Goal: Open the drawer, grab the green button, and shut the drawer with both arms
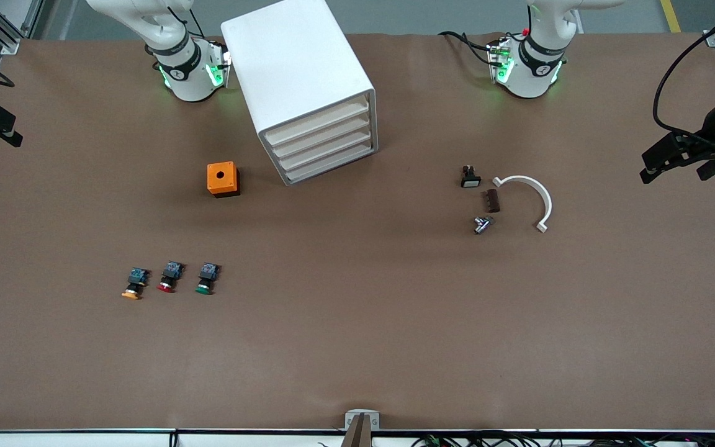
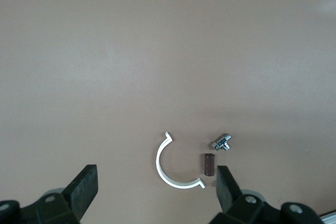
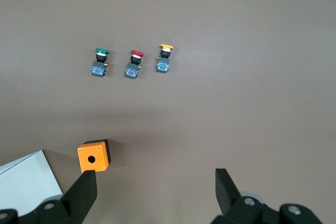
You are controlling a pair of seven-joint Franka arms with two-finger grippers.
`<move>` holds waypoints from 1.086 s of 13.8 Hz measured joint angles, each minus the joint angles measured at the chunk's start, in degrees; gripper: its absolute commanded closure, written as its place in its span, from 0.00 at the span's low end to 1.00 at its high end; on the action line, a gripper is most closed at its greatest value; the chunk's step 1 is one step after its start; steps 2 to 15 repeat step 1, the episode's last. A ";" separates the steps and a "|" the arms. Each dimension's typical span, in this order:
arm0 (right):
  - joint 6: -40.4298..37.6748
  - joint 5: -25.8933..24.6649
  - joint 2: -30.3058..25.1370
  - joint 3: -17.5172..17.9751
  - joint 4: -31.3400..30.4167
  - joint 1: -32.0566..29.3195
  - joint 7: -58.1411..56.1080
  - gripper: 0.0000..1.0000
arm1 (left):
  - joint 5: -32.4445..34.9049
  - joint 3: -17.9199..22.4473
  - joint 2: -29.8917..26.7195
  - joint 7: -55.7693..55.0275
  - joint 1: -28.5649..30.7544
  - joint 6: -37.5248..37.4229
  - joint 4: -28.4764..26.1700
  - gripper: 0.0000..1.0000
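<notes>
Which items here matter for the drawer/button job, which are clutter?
Job: drawer cabinet, drawers shut; green button; left tool and right tool, both open, waiting at the table ends.
Clutter: red button, orange button, orange box, white clip, small parts.

Glossy white arms (image 1: 177, 56), matt table (image 1: 357, 347)

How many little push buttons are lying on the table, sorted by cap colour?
Green-capped button: 1
Red-capped button: 1
Orange-capped button: 1
Total: 3, lying in a row nearer the front camera than the orange box.
</notes>
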 measured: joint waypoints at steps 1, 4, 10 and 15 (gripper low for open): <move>0.00 0.00 0.00 -0.01 0.00 0.00 0.00 0.00 | 0.00 0.00 0.00 0.00 0.00 -0.01 0.00 0.01; 0.00 0.00 0.00 -0.01 0.00 0.00 0.00 0.00 | 0.00 0.00 0.00 0.00 0.00 -0.01 0.00 0.01; 0.00 0.00 0.00 -0.01 0.00 0.00 0.00 0.00 | 0.00 0.00 0.00 0.00 0.00 -0.01 0.00 0.01; 0.00 0.00 0.00 -0.01 0.00 0.00 0.00 0.00 | 0.00 0.00 0.00 0.00 0.00 -0.01 0.00 0.01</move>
